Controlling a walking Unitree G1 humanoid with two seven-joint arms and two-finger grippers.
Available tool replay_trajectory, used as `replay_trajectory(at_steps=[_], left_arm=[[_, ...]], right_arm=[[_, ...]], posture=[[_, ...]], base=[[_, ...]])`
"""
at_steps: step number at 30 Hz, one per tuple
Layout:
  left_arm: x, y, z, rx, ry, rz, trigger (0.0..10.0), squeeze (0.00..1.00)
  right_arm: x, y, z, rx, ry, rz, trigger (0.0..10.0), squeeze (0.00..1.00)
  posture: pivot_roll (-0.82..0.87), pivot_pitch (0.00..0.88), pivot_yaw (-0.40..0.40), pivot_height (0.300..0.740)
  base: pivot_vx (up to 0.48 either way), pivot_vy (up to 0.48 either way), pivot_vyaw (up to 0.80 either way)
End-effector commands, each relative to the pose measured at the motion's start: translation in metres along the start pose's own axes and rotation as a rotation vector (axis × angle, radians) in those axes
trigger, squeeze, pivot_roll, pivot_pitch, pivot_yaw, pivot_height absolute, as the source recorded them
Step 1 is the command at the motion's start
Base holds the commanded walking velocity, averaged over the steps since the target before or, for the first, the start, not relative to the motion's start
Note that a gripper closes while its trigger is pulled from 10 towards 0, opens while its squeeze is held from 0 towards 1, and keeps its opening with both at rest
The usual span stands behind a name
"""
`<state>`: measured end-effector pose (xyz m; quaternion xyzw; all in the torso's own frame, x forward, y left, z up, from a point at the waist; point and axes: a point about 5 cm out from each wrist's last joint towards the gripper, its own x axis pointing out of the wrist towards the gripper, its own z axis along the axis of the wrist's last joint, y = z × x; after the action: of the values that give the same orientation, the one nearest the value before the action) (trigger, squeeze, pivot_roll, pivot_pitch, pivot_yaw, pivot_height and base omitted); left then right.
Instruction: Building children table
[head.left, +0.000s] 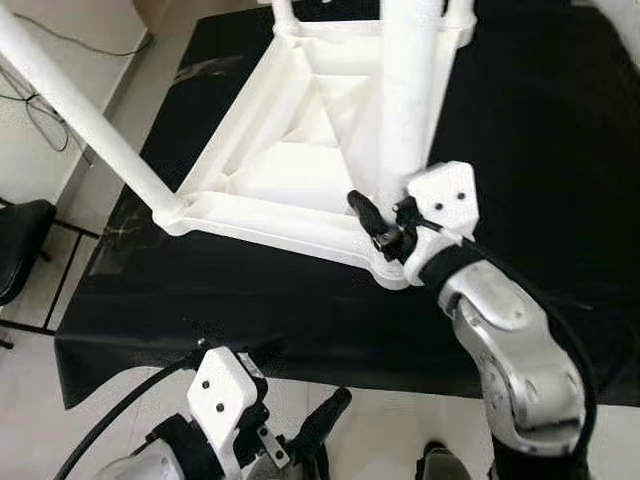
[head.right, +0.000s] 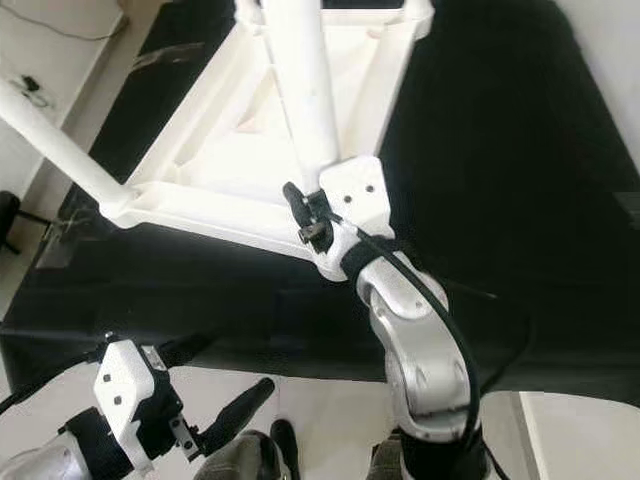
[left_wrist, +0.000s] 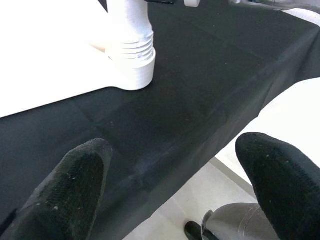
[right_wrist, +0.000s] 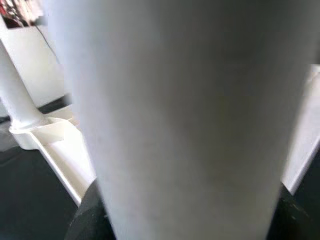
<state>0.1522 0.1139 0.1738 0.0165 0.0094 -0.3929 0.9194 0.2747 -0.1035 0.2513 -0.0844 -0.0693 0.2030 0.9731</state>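
My right pincer (head.left: 385, 225) open at one of four white legs (head.left: 412, 90); left pincer (left_wrist: 175, 185) wide open, empty, by black counter (head.left: 540, 150).

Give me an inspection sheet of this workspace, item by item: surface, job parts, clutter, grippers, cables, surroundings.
Surface: black cloth over a table.
Job's things: white tabletop lying upside down, underside ribs showing; near leg upright in its corner socket; left leg standing in the left corner.
Clutter: nothing seen.
Grippers: right gripper open at the near leg's base; left gripper open, low beside the table's edge.
Cables: black cable on the left arm; thin wires on the floor.
Surroundings: pale floor, black chair at left.
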Motion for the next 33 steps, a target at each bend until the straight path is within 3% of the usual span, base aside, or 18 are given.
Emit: replay_trajectory(at_steps=[1, 2, 3, 4, 5, 8, 9, 11, 12, 15, 22, 23, 25, 26, 31, 33], left_arm=[[-0.003, 0.002, -0.004, -0.005, 0.022, 0.004, 10.0, 0.0], [-0.003, 0.002, -0.004, -0.004, 0.021, 0.005, 10.0, 0.0], [-0.003, 0.002, -0.004, -0.004, 0.02, 0.006, 10.0, 0.0], [-0.002, 0.003, -0.004, -0.004, 0.02, 0.007, 10.0, 0.0], [-0.002, 0.003, -0.004, -0.004, 0.02, 0.007, 10.0, 0.0], [-0.001, 0.003, -0.003, -0.004, 0.016, 0.009, 10.0, 0.0], [-0.001, 0.003, -0.003, -0.004, 0.016, 0.009, 10.0, 0.0], [0.0, 0.003, -0.003, -0.003, 0.012, 0.008, 10.0, 0.0], [0.001, 0.003, -0.003, -0.003, 0.011, 0.008, 10.0, 0.0], [0.001, 0.002, -0.003, -0.002, 0.009, 0.008, 10.0, 0.0], [0.002, 0.002, -0.003, -0.001, 0.005, 0.011, 10.0, 0.0], [0.002, 0.002, -0.002, -0.001, 0.004, 0.012, 10.0, 0.0], [0.002, 0.002, -0.002, -0.002, 0.003, 0.012, 10.0, 0.0], [0.002, 0.001, -0.002, -0.003, 0.002, 0.012, 10.0, 0.0], [0.002, 0.0, -0.002, -0.006, -0.001, 0.013, 10.0, 0.0], [0.002, 0.0, -0.002, -0.007, -0.001, 0.013, 10.0, 0.0]], right_arm=[[0.002, 0.002, -0.038, 0.091, 0.202, 0.006, 2.5, 0.0], [0.004, 0.005, -0.03, 0.108, 0.16, 0.037, 10.0, 0.55], [0.004, 0.009, -0.024, 0.119, 0.134, 0.043, 10.0, 0.55], [0.008, 0.011, -0.012, 0.132, 0.062, 0.136, 10.0, 1.0], [0.008, 0.011, -0.012, 0.132, 0.062, 0.136, 10.0, 1.0], [0.015, 0.012, 0.01, 0.091, -0.065, 0.348, 10.0, 1.0], [0.015, 0.012, 0.01, 0.091, -0.065, 0.348, 10.0, 1.0], [0.018, 0.011, 0.019, 0.036, -0.103, 0.533, 10.0, 1.0], [0.018, 0.01, 0.022, -0.01, -0.109, 0.656, 10.0, 0.0], [0.022, 0.001, 0.023, -0.079, -0.089, 0.813, 10.0, 0.0], [0.034, -0.014, 0.026, -0.125, -0.066, 0.899, 10.0, 0.0], [0.037, -0.018, 0.028, -0.118, -0.061, 0.912, 5.9, 0.0], [0.04, -0.021, 0.029, -0.113, -0.058, 0.921, 5.9, 0.0], [0.041, -0.022, 0.029, -0.115, -0.056, 0.946, 0.0, 0.0], [0.039, -0.025, 0.025, -0.131, -0.048, 1.011, 0.0, 0.0], [0.039, -0.028, 0.022, -0.13, -0.032, 0.984, 0.0, 0.0]], posture=[[-0.05, 0.343, 0.198, 0.74], [-0.05, 0.343, 0.196, 0.74], [-0.05, 0.343, 0.196, 0.74], [-0.05, 0.341, 0.196, 0.74], [-0.05, 0.341, 0.196, 0.74], [-0.05, 0.339, 0.196, 0.74], [-0.05, 0.339, 0.196, 0.74], [-0.04, 0.339, 0.191, 0.74], [-0.04, 0.338, 0.189, 0.74], [-0.04, 0.337, 0.188, 0.74], [-0.04, 0.339, 0.182, 0.74], [-0.04, 0.343, 0.182, 0.74], [-0.04, 0.343, 0.182, 0.74], [-0.03, 0.345, 0.183, 0.74], [-0.03, 0.347, 0.182, 0.74], [-0.04, 0.346, 0.178, 0.74]], base=[[0.0, 0.0, 0.0], [0.0, 0.0, 0.0], [0.0, 0.0, 0.0], [0.0, 0.0, 0.0], [0.0, 0.0, 0.0], [0.0, 0.0, 0.0], [0.0, 0.0, 0.0], [0.0, 0.0, 0.0], [0.0, 0.0, 0.0], [0.0, 0.0, 0.0], [0.0, 0.0, 0.0], [0.0, 0.0, 0.0], [0.0, 0.0, 0.0], [0.0, 0.0, 0.0], [0.0, 0.0, 0.0], [0.0, 0.0, 0.0]])
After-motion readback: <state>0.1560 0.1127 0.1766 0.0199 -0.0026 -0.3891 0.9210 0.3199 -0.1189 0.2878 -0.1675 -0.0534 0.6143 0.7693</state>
